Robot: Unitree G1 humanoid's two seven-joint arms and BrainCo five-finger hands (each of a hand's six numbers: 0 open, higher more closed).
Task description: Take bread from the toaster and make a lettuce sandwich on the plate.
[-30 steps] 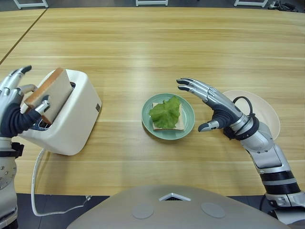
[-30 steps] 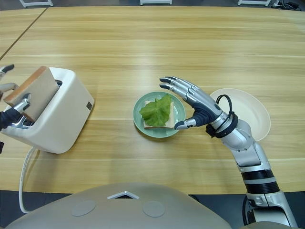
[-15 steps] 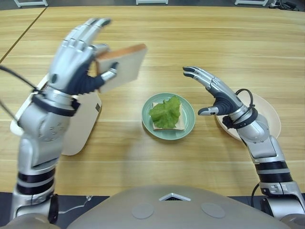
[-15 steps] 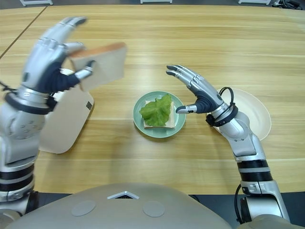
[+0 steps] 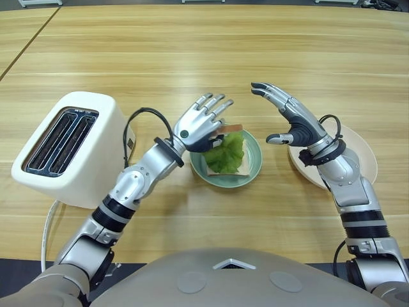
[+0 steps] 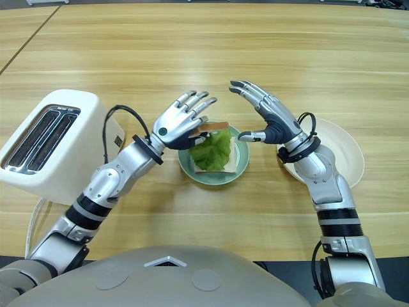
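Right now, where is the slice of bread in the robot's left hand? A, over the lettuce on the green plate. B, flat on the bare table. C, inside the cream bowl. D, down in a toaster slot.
A: the left hand holds the bread slice just above the lettuce on the green plate.

Bread slice (image 5: 234, 128) over lettuce (image 5: 227, 153) on green plate (image 5: 256, 158)
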